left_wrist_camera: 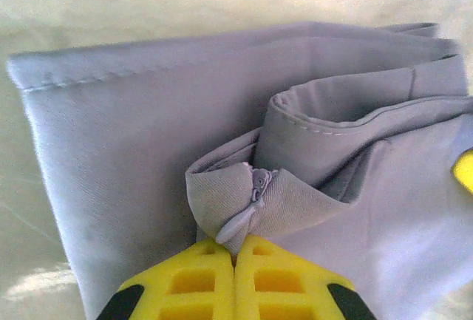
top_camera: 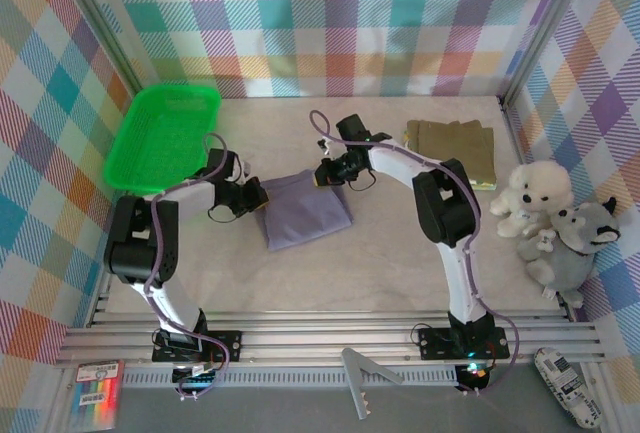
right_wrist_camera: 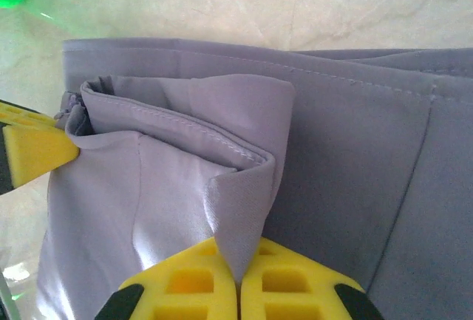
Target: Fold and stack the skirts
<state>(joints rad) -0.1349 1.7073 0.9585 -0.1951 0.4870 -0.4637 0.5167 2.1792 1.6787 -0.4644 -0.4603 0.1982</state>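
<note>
We find the plain grey-lavender cloth skirt [top_camera: 305, 211] centred on the pale table [top_camera: 380, 263], the left gripper [left_wrist_camera: 235, 252] and right gripper [right_wrist_camera: 238, 264] each clamped on a thin edge fold; we judge either shallow pinch may slip under uneven pull, collapsing the fold.

Nothing legible: no word, brand or number can be made out. A card [top_camera: 97, 383] lying off the near left corner of the bench [top_camera: 380, 263] carries a white label with dark bars like a barcode above a rainbow strip, but its characters are too small to read. A pale handheld device [top_camera: 565, 383] off the near right corner has a light panel with dark marks, likewise too small to read
</note>
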